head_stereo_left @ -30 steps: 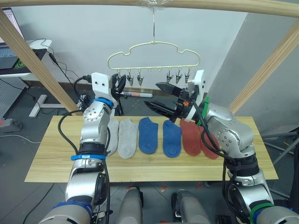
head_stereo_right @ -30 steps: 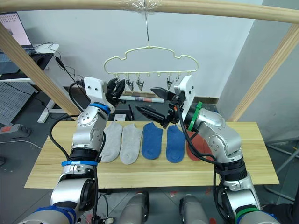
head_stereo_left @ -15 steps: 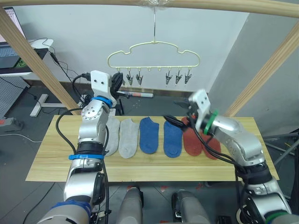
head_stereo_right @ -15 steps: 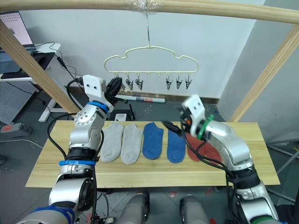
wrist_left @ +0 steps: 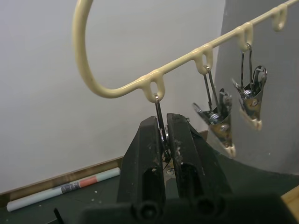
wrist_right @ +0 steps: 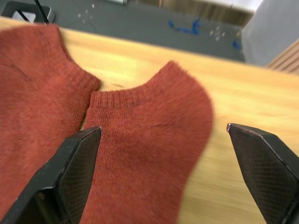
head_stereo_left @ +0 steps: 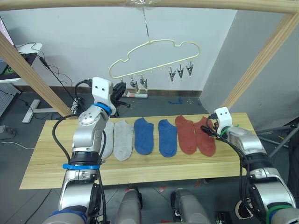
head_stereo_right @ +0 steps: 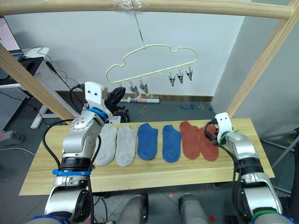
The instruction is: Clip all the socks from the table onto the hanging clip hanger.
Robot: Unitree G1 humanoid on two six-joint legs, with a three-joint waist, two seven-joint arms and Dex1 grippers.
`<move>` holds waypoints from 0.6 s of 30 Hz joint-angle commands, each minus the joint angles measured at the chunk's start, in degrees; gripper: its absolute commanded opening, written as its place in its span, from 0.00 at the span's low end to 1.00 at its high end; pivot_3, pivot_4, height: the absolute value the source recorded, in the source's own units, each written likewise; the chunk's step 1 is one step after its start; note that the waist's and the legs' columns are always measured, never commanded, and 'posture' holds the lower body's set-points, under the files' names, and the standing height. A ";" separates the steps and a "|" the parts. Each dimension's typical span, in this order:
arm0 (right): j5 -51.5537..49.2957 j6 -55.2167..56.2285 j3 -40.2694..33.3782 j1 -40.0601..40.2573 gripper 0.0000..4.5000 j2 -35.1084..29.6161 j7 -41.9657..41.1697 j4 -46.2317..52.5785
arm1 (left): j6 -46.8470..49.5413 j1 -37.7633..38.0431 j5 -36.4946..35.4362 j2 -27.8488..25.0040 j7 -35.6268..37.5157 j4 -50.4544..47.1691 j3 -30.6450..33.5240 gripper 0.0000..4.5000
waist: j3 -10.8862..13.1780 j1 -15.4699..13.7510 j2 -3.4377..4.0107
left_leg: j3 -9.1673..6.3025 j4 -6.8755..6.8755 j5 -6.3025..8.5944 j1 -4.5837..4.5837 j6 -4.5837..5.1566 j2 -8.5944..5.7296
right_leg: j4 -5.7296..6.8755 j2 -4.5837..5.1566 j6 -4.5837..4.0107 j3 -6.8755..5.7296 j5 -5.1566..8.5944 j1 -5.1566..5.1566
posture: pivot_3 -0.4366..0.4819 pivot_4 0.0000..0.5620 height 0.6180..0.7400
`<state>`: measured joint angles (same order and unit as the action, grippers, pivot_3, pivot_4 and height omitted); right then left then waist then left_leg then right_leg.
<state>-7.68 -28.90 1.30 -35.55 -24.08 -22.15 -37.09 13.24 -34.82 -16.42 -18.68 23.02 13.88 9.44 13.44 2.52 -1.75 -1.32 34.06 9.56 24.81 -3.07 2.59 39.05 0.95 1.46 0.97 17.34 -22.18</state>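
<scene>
On the worktop (head_stereo_left: 42,158) we see six socks in a row near its far edge: two grey socks (head_stereo_left: 122,145) at the left, two blue socks (head_stereo_left: 143,136) in the middle, and two rust-red socks (head_stereo_left: 187,135) toward the right end. Above and behind them the pale-yellow clip hanger (head_stereo_left: 154,53) hangs by its hook from a wooden pole (head_stereo_left: 210,5), tilted so that its left end sits lower than its right. Our left claw (wrist_left: 163,140) is raised at that lower left end, its two black fingers pressed nearly together on the leftmost clip (wrist_left: 162,133), with two more clips (wrist_left: 219,123) dangling free just beside it. Our right claw (wrist_right: 163,163) is down at the right end of the worktop, fingers spread wide and holding nothing, poised just over the rightmost red sock (wrist_right: 149,154), which lies flat against its partner.
</scene>
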 commanded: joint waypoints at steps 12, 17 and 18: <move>4.19 9.49 -0.01 -3.83 0.71 2.07 -2.91 -15.49 | 0.74 2.99 0.70 -1.44 -2.26 -4.43 0.97 0.00 | -0.01 -0.37 0.01 | 0.01 0.02 0.00 -0.05 0.00 0.01 | 0.04 0.02 0.03 0.02 -0.02 0.05 | 0.50 0.40 1.00; 4.57 10.46 -0.27 -3.43 0.31 2.56 -3.31 -16.08 | 0.93 2.87 0.58 -1.48 -2.46 -4.66 0.80 0.00 | -0.01 -0.62 0.01 | 0.01 0.14 0.00 -0.05 -0.01 0.00 | 0.03 0.02 0.15 0.03 -0.10 0.10 | 0.51 0.39 1.00; 4.39 10.57 -0.59 -3.09 0.22 2.51 -3.37 -15.71 | 0.99 2.93 0.49 -1.53 -2.42 -4.69 0.83 0.00 | -0.01 -0.65 0.01 | 0.02 0.17 0.00 -0.05 -0.01 0.00 | 0.02 0.02 0.16 0.04 -0.11 0.11 | 0.50 0.39 1.00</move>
<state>-3.56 -18.20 1.28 -39.50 -21.48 -25.28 -52.22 13.73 -32.34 -16.18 -19.46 20.82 10.01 9.48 13.43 1.87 -1.74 -1.31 34.25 9.55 24.76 -3.08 2.59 39.08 0.97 1.62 1.01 17.22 -22.07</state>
